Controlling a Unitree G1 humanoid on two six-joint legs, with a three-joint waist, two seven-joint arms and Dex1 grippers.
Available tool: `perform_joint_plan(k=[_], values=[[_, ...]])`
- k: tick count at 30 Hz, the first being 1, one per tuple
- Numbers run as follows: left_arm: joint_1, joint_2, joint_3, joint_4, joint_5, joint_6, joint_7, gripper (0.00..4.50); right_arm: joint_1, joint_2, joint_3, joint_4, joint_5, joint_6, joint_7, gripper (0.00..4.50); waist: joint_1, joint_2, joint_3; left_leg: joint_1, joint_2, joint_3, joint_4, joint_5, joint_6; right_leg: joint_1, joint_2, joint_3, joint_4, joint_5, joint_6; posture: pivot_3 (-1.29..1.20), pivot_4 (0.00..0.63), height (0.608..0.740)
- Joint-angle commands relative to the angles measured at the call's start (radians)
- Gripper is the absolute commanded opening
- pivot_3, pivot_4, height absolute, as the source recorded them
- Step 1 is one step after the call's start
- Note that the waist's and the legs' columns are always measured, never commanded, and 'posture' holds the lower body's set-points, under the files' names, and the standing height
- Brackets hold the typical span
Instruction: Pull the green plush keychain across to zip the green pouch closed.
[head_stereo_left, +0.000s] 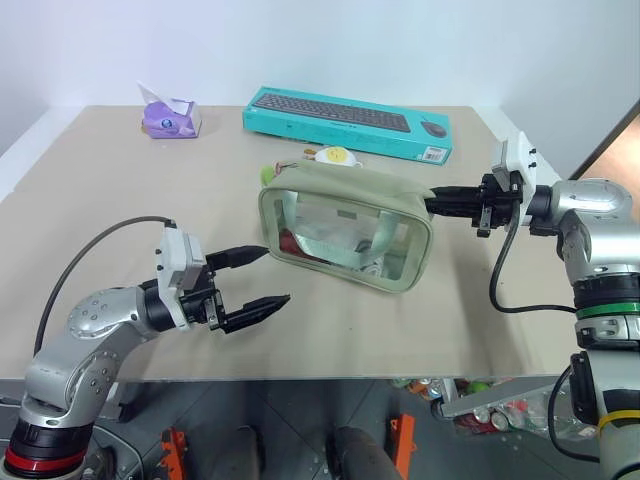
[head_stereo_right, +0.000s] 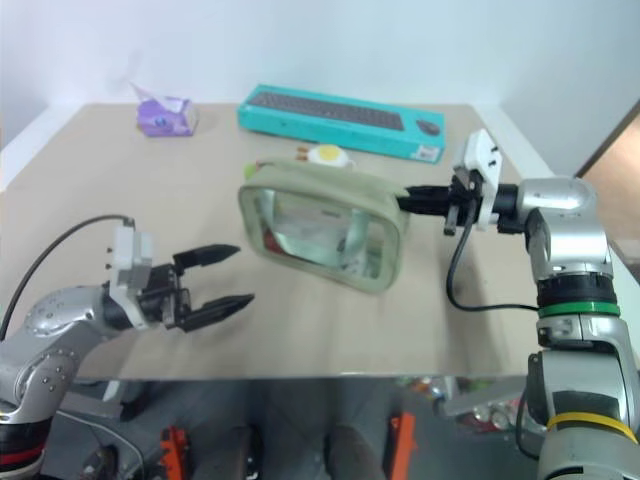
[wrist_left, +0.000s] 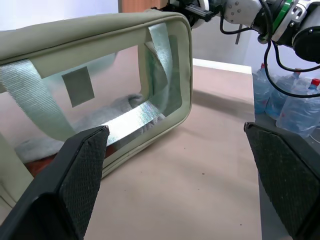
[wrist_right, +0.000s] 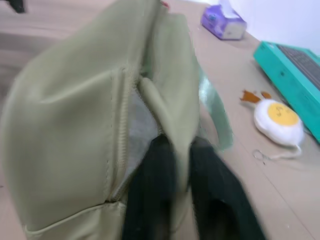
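Observation:
The green pouch (head_stereo_left: 345, 235) lies on its side in the middle of the table, clear window facing me. The green plush keychain (head_stereo_left: 267, 174) peeks out at its far left top corner. My right gripper (head_stereo_left: 432, 203) reaches level to the pouch's right end. In the right wrist view its fingers (wrist_right: 155, 170) sit close together with a fold of the pouch's (wrist_right: 90, 115) fabric between them, beside the gaping zipper seam (wrist_right: 122, 130). My left gripper (head_stereo_left: 272, 276) hangs open a little in front of the pouch's left end, touching nothing.
A teal keyboard box (head_stereo_left: 350, 122) lies along the table's far side. A white-and-yellow egg trinket (head_stereo_left: 335, 156) rests just behind the pouch. A purple tissue pack (head_stereo_left: 170, 118) sits at the far left. Water bottles (wrist_left: 280, 100) stand beyond the table's right edge.

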Motion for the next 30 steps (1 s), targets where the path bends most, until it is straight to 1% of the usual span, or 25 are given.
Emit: perform_joint_plan(k=[1, 2, 4, 8, 12, 15, 17, 18, 21, 25, 30], values=[[-0.008, 0.006, 0.003, -0.019, -0.002, -0.019, -0.01, 4.5, -0.022, 0.001, -0.066, -0.027, 0.026, -0.003, -0.038, 2.02, 0.0, 0.0, 0.0, 0.0, 0.0, 0.0, 0.0, 0.0, 0.0, 0.0, 0.0, 0.0, 0.0, 0.0, 0.0, 0.0, 0.15, 0.74], [-0.006, 0.008, 0.002, -0.02, 0.0, -0.021, -0.013, 4.5, -0.019, 0.001, -0.078, -0.037, 0.033, 0.004, -0.053, 2.4, 0.0, 0.0, 0.0, 0.0, 0.0, 0.0, 0.0, 0.0, 0.0, 0.0, 0.0, 0.0, 0.0, 0.0, 0.0, 0.0, 0.15, 0.74], [-0.004, 0.01, 0.001, -0.02, 0.002, -0.022, -0.016, 4.5, -0.009, -0.005, -0.107, -0.071, 0.054, 0.035, -0.081, 2.98, 0.0, 0.001, 0.0, 0.0, 0.0, 0.0, 0.0, 0.0, 0.0, 0.0, 0.0, 0.0, 0.0, 0.0, 0.0, 0.0, 0.15, 0.74], [-0.011, 0.009, -0.002, -0.013, 0.007, -0.022, -0.023, 4.5, 0.028, -0.018, -0.184, -0.188, 0.116, 0.134, -0.151, 4.42, 0.001, 0.001, 0.0, 0.0, 0.0, 0.0, 0.0, 0.0, 0.0, 0.0, 0.0, 0.0, 0.0, 0.0, 0.0, 0.0, 0.15, 0.74], [-0.017, 0.009, -0.011, -0.008, 0.01, -0.022, -0.035, 4.5, 0.095, -0.046, -0.254, -0.34, 0.172, 0.229, -0.217, 4.47, 0.001, 0.001, 0.0, 0.0, 0.0, -0.001, 0.0, 0.0, 0.0, 0.0, 0.0, -0.001, 0.0, 0.0, 0.0, 0.0, 0.15, 0.74], [-0.031, 0.011, -0.018, 0.005, 0.008, -0.02, -0.05, 4.5, 0.182, -0.063, -0.306, -0.496, 0.236, 0.333, -0.27, 4.47, 0.002, 0.001, 0.0, 0.0, 0.0, -0.001, 0.0, 0.0, 0.0, 0.0, 0.0, -0.001, 0.0, 0.0, 0.0, 0.0, 0.15, 0.74], [-0.045, 0.012, -0.02, 0.015, -0.004, -0.013, -0.062, 4.5, 0.251, -0.069, -0.328, -0.599, 0.274, 0.396, -0.303, 4.47, 0.002, 0.001, 0.0, 0.0, 0.0, -0.001, 0.0, 0.0, 0.0, 0.001, 0.0, -0.001, 0.0, 0.0, 0.001, 0.0, 0.15, 0.74], [-0.057, 0.014, -0.022, 0.019, -0.016, -0.001, -0.069, 4.5, 0.311, -0.066, -0.338, -0.668, 0.287, 0.421, -0.323, 4.47, 0.002, 0.001, 0.0, 0.0, 0.0, -0.001, 0.0, 0.0, 0.0, 0.001, 0.0, -0.001, 0.0, -0.001, 0.002, 0.0, 0.15, 0.74], [-0.077, 0.023, -0.032, 0.027, -0.037, 0.023, -0.094, 4.5, 0.431, -0.048, -0.359, -0.796, 0.312, 0.459, -0.385, 4.47, 0.002, 0.001, 0.0, 0.0, 0.0, -0.002, 0.001, 0.0, 0.0, 0.002, 0.0, -0.001, 0.0, -0.003, 0.007, 0.0, 0.15, 0.74], [-0.099, 0.043, -0.058, 0.034, -0.044, 0.036, -0.152, 4.5, 0.544, -0.006, -0.353, -0.879, 0.306, 0.46, -0.464, 4.47, -0.001, 0.001, 0.0, 0.0, 0.0, -0.001, 0.001, 0.0, 0.0, 0.001, 0.0, 0.0, 0.0, -0.002, 0.007, 0.0, 0.15, 0.74], [-0.136, 0.048, -0.082, 0.064, -0.022, 0.032, -0.176, 4.5, 0.56, 0.031, -0.313, -0.88, 0.286, 0.445, -0.511, 4.47, -0.001, 0.001, 0.0, 0.001, 0.0, -0.001, 0.002, 0.001, 0.0, 0.002, 0.0, 0.0, 0.0, -0.001, 0.008, 0.0, 0.15, 0.74]])
